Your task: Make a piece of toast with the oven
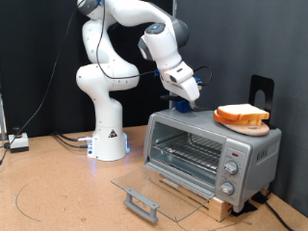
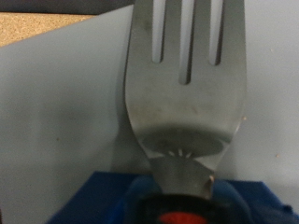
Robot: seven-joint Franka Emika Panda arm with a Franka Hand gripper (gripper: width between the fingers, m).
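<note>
Blue jaws show at the bottom of the wrist view around the fork's handle, and the steel fork (image 2: 187, 84) fills that view, its tines reaching over the oven's grey top. Gripper (image 1: 185, 97) hangs just above the oven (image 1: 207, 154), near its top's left end in the exterior view. Its glass door (image 1: 149, 192) lies open on the table, and two slices of toast (image 1: 242, 116) rest on a board on the oven's top toward the right end.

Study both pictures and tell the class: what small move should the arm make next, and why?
Probably carry the fork sideways along the oven top toward the slices of toast. The pincer sits low over the top's other end, the fork fills the wrist view, the toast still lies on top, and the glass door is already down.
</note>
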